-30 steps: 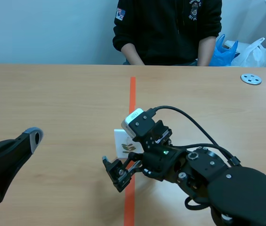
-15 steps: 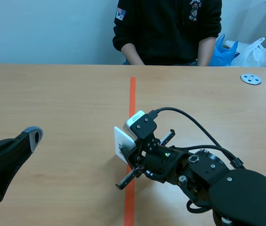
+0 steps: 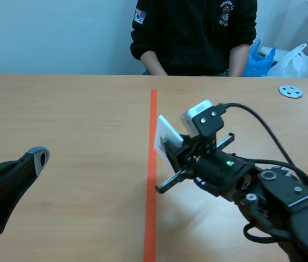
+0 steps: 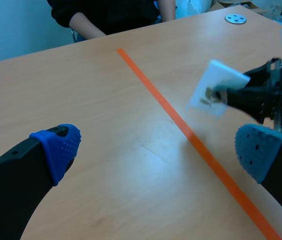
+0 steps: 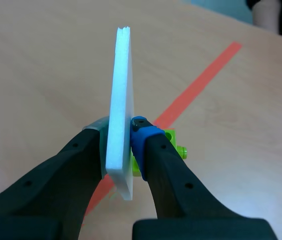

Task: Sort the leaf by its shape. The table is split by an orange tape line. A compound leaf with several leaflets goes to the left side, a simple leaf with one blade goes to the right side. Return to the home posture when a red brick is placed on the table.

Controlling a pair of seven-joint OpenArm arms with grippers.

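Student: Placement question first: where is the leaf card sitting?

Instructor: It is hanging clear of the surface, tilted, pinched in the right gripper. In the scene view it is showing just to the right of the orange tape line.

Student: How is that gripper closing on it?

Instructor: Its two fingers are pressing the card's faces from both sides. In the right wrist view the card is standing edge-on between them, with a blue pad touching one face. A small green piece is showing just behind that pad; what it is cannot be told.

Student: Is the leaf's shape reading clearly?

Instructor: No. In the left wrist view the printed leaf is appearing only as a small dark mark near the gripped edge, too small to tell one blade from several.

Student: And the other arm?

Instructor: The left gripper is spreading wide and holding nothing, low over the left side of the surface, well apart from the card in the scene view.

Student: What else is lying around?

Instructor: A grey disc is lying at the far right of the surface. A person in a dark top is sitting across it, and a blue bag and a white bag are resting behind, beside the person.
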